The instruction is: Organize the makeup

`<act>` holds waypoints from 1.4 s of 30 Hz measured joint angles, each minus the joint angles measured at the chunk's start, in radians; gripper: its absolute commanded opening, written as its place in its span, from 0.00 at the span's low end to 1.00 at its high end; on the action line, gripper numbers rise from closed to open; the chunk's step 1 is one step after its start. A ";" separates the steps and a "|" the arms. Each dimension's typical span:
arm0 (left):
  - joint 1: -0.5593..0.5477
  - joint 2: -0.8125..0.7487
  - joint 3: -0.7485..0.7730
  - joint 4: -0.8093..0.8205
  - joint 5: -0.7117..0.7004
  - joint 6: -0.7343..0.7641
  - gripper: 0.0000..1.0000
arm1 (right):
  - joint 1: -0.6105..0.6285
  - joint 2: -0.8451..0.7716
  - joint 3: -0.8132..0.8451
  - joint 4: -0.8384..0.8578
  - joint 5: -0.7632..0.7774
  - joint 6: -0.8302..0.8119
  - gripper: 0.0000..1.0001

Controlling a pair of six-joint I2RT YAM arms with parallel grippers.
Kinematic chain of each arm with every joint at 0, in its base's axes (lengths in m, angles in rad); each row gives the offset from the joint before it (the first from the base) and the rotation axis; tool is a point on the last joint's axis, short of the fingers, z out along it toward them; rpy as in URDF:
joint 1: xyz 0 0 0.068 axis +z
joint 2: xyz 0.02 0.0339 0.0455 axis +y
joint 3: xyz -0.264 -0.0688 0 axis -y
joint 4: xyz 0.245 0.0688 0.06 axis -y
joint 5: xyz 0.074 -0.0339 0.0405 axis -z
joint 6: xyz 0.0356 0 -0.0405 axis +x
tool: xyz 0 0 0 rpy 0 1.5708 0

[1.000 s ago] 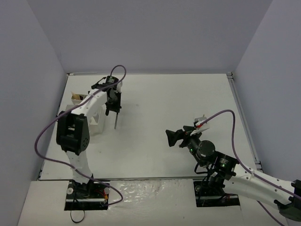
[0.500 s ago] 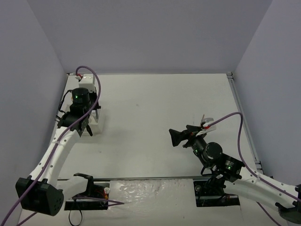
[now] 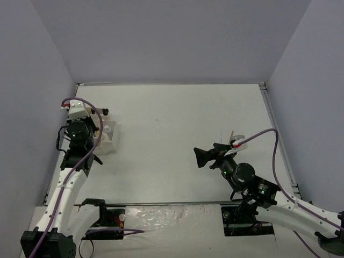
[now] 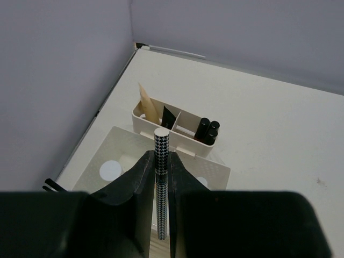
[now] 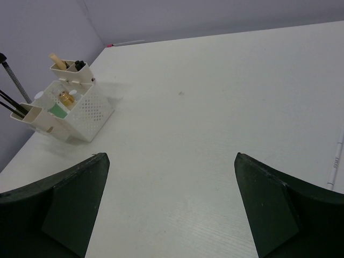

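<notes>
My left gripper (image 4: 162,185) is shut on a thin black-and-white houndstooth pencil (image 4: 161,161) that points down over the white compartmented tray (image 4: 177,142). From above, the left gripper (image 3: 86,116) hangs over the tray's left side (image 3: 110,141). The tray's far slot holds a tan squeeze tube (image 4: 144,99) and short black tubes (image 4: 207,130); white bottle caps (image 4: 110,170) show nearer. In the right wrist view the tray (image 5: 86,115) also holds small bottles (image 5: 66,98) and thin black pencils (image 5: 12,103). My right gripper (image 5: 172,204) stands open over bare table, far from the tray.
The left wall runs close beside the tray (image 3: 64,102). A rail edges the table's right side (image 3: 279,140). White table surface (image 3: 183,123) stretches between the two arms.
The left arm has pulled back from the middle-left of the table to the far left, carrying the pencil over the tray. The right arm has barely shifted.
</notes>
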 measured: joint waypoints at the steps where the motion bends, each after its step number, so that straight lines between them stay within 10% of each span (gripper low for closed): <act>1: 0.000 -0.003 -0.007 0.007 -0.014 -0.001 0.00 | 0.000 0.000 0.000 0.000 0.000 0.000 1.00; 15: 0.000 -0.014 -0.111 0.060 -0.192 -0.075 0.02 | 0.000 -0.039 -0.016 -0.015 0.001 -0.001 1.00; 31: -0.002 -0.013 -0.111 -0.007 -0.248 -0.204 0.76 | 0.000 -0.059 -0.015 -0.086 0.074 0.028 0.99; 42: -0.006 -0.077 0.118 -0.262 -0.183 -0.224 0.85 | -0.050 0.104 0.127 -0.307 0.238 0.187 0.93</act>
